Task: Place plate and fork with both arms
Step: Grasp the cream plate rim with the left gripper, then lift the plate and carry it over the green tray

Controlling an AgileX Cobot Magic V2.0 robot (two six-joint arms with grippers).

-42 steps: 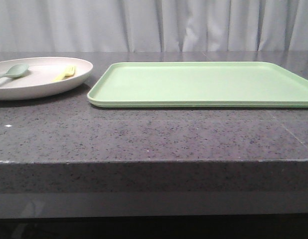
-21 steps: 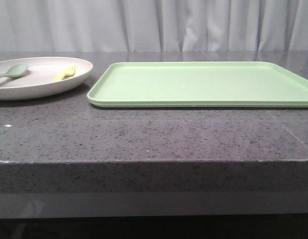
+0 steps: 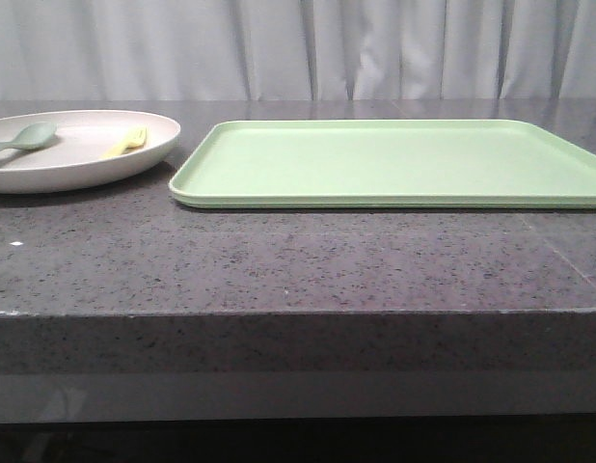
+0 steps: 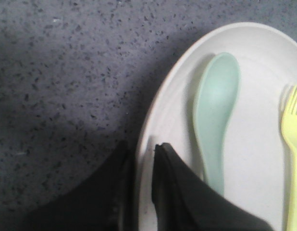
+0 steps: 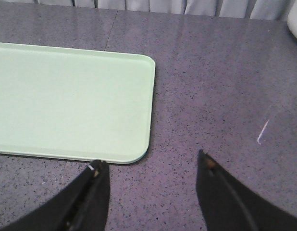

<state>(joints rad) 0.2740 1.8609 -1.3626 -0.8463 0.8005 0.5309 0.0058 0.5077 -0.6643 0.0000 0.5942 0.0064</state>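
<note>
Front view shows, nearest the camera, the dark speckled stone counter [image 3: 298,270] with its thick front edge. Farther back on it, at the left, sits the plate [image 3: 153,152], off-white and shallow, cut off by the picture's left edge. Inside the plate lie the yellow fork [image 3: 126,142] toward its right side and a pale grey-green spoon [image 3: 23,138] toward its left, apart from each other. Just beside the plate to the right, not touching it, lies the flat light-green tray [image 3: 390,162], bare on top and reaching the picture's right edge. Behind the counter hangs a pale curtain [image 3: 298,48]. Neither arm shows in this view.

From the left wrist, the left gripper [image 4: 141,154] has its dark fingers nearly closed astride the plate's rim [image 4: 160,108], one finger outside over the counter and one inside the plate; whether they press the rim I cannot tell. Beyond them lie the spoon [image 4: 215,115], bowl away from the fingers, and the fork [image 4: 293,139], tines the same way.

From the right wrist, the right gripper [image 5: 151,168] stands wide apart and holds nothing, above bare counter near a rounded corner of the tray [image 5: 71,101].
</note>
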